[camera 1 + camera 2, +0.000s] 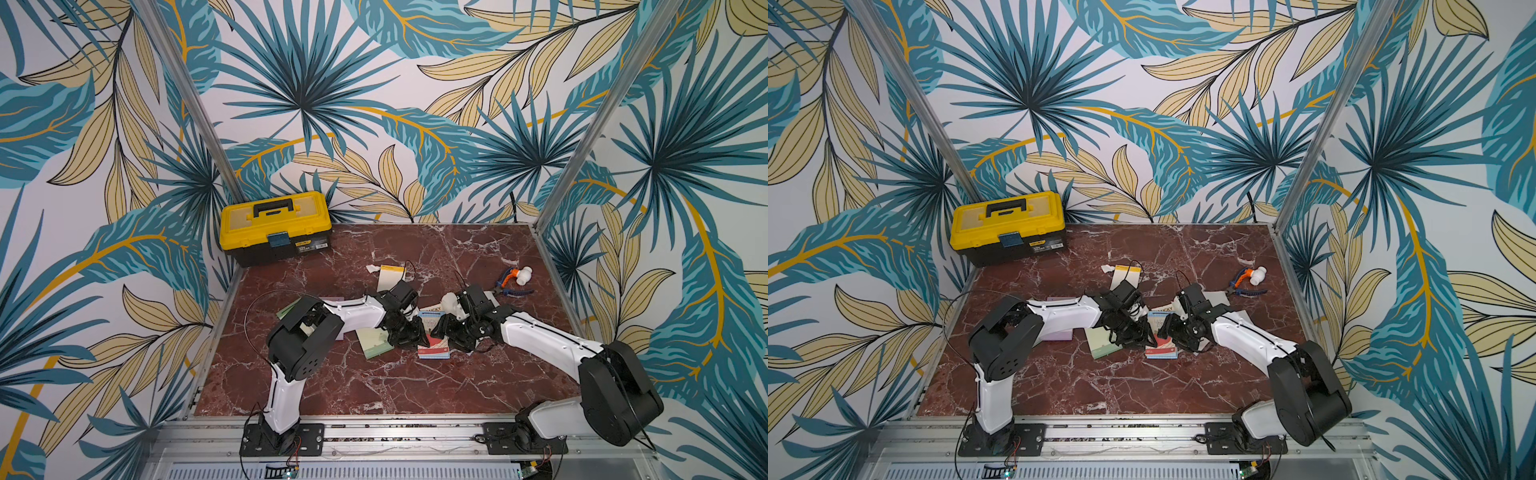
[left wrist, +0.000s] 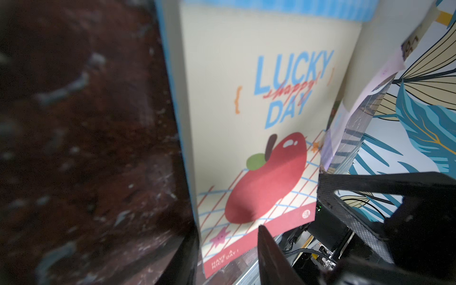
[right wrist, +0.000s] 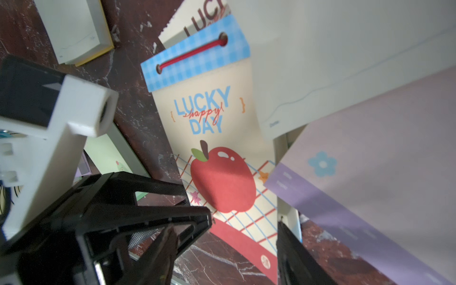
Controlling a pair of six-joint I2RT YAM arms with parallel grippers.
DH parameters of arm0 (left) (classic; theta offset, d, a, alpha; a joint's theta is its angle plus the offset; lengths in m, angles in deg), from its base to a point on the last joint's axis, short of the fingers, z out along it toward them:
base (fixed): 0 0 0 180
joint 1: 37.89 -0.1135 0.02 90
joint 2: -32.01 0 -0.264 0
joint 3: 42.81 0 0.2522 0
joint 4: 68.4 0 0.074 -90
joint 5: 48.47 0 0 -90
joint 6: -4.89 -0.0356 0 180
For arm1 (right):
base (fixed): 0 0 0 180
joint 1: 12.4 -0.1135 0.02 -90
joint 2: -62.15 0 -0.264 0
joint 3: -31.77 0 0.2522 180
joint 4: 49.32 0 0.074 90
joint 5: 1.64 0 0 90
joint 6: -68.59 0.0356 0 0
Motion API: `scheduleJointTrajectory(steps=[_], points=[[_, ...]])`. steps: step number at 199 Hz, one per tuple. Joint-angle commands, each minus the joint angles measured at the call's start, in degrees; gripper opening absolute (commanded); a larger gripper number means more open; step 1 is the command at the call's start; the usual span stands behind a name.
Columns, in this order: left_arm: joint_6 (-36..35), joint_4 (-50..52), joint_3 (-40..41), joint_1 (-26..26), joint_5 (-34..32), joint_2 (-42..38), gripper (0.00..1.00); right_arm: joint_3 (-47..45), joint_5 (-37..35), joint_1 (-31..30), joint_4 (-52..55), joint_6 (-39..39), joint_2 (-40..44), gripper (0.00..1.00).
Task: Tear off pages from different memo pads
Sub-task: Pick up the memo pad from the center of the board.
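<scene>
Step looks like page tear on apple memo pad (image 1: 434, 345), mid-worktop (image 1: 374, 386), blue binding (image 3: 197, 61) at 12 o'clock; suggest left pins the block, right pinches only the top page (image 3: 217, 116) and peels toward the binding. Left hand (image 1: 417, 336) at pad's 9, right hand (image 1: 440, 328) at its 3; forearms low, wrists pitched down. Left jaws narrow, astride the 9 o'clock edge, grip unclear; right jaws wider, empty.

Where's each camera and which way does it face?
Top views: high in front, looking down at red marble table; left arm and right arm show.
Left wrist: on left arm, facing the apple-printed "LUCKY DAY" memo pad; left fingers show.
Right wrist: on right arm, same pad; right fingers show.
Wrist views share that pad.
</scene>
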Motion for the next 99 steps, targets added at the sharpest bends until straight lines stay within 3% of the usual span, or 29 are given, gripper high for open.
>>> scheduleJointTrajectory(steps=[1, 99], points=[[-0.94, 0.28, 0.68, 0.69, -1.09, -0.21, 0.41, 1.27, 0.70, -0.94, 0.91, 0.37, 0.50, 0.65], [-1.11, 0.12, 0.75, 0.69, -1.02, -0.43, 0.41, 2.60, 2.50, -1.73, -0.85, 1.30, -1.73, 0.57]])
